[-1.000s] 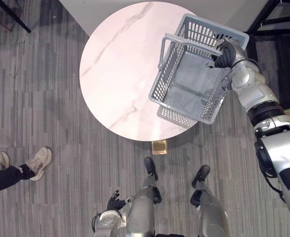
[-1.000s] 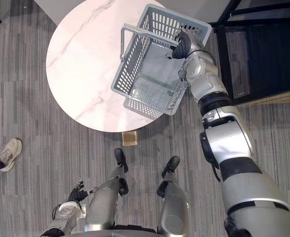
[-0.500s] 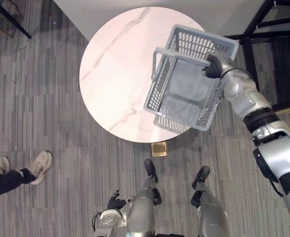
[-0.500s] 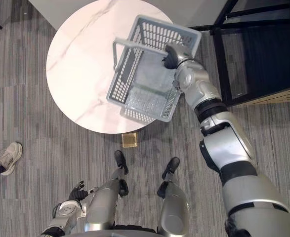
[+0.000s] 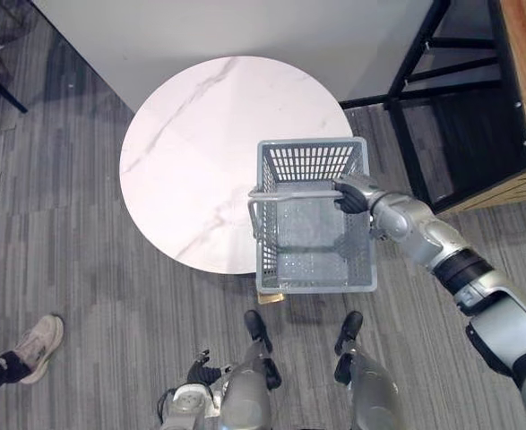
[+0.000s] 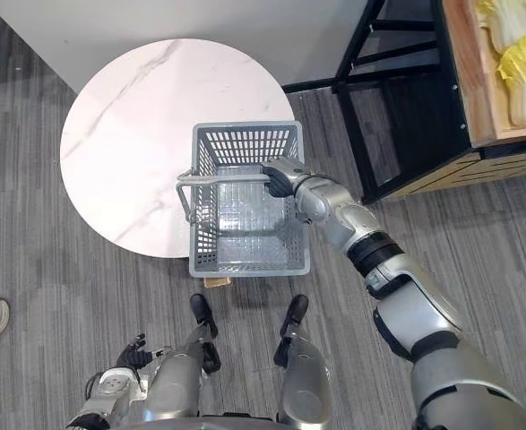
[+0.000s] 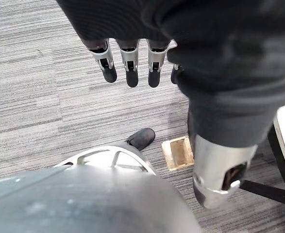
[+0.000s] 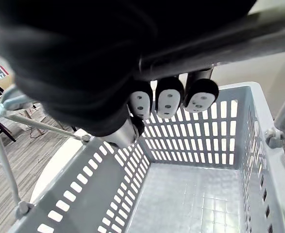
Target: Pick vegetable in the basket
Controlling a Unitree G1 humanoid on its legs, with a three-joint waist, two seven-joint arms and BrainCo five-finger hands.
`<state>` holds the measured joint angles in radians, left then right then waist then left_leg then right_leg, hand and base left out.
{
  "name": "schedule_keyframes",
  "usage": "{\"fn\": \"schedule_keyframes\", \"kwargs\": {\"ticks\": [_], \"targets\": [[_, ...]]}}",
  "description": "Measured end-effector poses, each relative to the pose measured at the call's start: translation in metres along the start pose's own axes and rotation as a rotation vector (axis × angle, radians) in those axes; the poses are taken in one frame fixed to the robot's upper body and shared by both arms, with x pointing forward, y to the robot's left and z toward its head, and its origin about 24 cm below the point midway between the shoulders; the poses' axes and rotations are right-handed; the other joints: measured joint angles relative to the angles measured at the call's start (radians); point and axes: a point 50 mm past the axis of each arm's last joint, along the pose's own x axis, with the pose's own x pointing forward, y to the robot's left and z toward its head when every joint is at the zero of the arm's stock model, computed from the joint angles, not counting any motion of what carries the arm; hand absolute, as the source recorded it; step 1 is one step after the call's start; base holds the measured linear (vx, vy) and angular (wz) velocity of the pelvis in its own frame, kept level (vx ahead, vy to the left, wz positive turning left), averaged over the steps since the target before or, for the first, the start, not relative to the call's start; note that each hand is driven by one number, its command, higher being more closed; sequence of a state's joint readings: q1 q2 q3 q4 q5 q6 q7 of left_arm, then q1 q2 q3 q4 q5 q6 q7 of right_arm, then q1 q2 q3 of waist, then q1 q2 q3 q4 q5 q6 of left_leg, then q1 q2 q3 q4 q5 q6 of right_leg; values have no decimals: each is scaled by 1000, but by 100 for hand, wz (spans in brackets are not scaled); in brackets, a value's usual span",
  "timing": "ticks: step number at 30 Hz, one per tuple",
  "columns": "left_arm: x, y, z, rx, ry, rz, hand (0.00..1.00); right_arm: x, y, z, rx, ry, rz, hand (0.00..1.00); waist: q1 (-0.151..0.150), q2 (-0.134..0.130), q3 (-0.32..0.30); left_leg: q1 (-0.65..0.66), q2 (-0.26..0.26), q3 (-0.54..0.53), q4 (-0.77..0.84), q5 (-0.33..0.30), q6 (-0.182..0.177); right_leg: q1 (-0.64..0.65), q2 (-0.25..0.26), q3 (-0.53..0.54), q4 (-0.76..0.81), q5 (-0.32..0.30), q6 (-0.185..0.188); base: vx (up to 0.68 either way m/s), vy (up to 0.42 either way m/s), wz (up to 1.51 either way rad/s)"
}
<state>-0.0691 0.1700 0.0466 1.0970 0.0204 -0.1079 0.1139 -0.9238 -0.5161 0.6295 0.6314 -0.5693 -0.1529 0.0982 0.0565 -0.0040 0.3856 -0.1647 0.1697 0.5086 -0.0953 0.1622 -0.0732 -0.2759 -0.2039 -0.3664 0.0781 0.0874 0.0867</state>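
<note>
**Item 1: cabbages** (image 6: pixel 524 81). Pale yellow-green, leafy. They lie in a wooden crate (image 6: pixel 470 94) at the far right of the scene, well apart from everything else listed. Not yet picked, and neither hand is near them.

**Item 2: basket** (image 5: pixel 309 161). Grey plastic with slotted walls, and empty. It sits level over the near right edge of the table, with its near end past the rim. Whether its base touches the tabletop cannot be told. The mouth faces up, which suits dropping produce in from above.

**Item 3: handle** (image 5: pixel 289 192). A thin grey bar that crosses the basket from left to right, raised above the rim.

**Item 4: right hand** (image 5: pixel 352 195). The fingers are wrapped round the right end of the handle, with the dark tips hooked beneath the bar. This looks like a carrying grip, taken so the basket travels with the arm toward the crate.

**Item 5: rack** (image 5: pixel 409 152). Black metal frame standing between the table and the crate.

**Item 6: table** (image 5: pixel 200 152). Round, with a pale marble top, left of the rack.

**Item 7: left hand** (image 7: pixel 129 60). Hangs low at the near left with its fingers straight and loose, holding nothing. Probably kept free for the picking.

**Item 8: shoe** (image 5: pixel 38 339). A person's, on the floor at the near left and clear of the work.
</note>
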Motion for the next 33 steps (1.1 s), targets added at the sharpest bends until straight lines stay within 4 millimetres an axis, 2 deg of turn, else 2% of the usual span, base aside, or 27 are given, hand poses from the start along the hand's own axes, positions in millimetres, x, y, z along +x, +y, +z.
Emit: {"fn": "schedule_keyframes", "kwargs": {"ticks": [5,17,20,21,24,27,33], "targets": [[-1,-1,-4,4,16,-2,0,-3,12,-2,13,6,33,100,-2,1,-31,0,0,5,0,0,0,2,6,9,-22,16,-3,42,-21,-7],[-2,-2,-9,0,30,6,0,-9,9,-3,-11,-8,31,100,-6,-1,-67,0,-1,-3,0,1,1,41,16,-6,-95,53,0,42,-19,2],[-4,0,-13,-16,44,20,0,-19,0,4,-32,-73,-4,100,-15,-2,-81,12,-2,-2,0,0,1,60,18,-8,-105,55,1,47,-18,1],[-5,0,-18,-16,56,22,0,-25,0,7,-37,-102,-5,100,-21,-5,-105,12,-1,-2,0,0,1,62,22,-8,-111,55,3,58,-24,-2],[-7,1,-24,11,68,22,0,-41,0,10,-11,-163,-7,100,-28,-11,-122,45,3,-1,0,-1,-1,93,30,-4,-117,55,3,64,-37,-5],[-10,2,-33,14,93,17,0,-59,11,12,35,-206,43,100,-32,-21,-170,50,9,4,-1,-9,-11,99,36,4,-133,55,3,46,-33,-11],[-13,5,-44,17,126,5,0,-89,36,6,113,-216,188,100,-52,-35,-205,84,20,11,-6,-27,-26,127,50,22,-148,54,6,19,-34,-10]]}}
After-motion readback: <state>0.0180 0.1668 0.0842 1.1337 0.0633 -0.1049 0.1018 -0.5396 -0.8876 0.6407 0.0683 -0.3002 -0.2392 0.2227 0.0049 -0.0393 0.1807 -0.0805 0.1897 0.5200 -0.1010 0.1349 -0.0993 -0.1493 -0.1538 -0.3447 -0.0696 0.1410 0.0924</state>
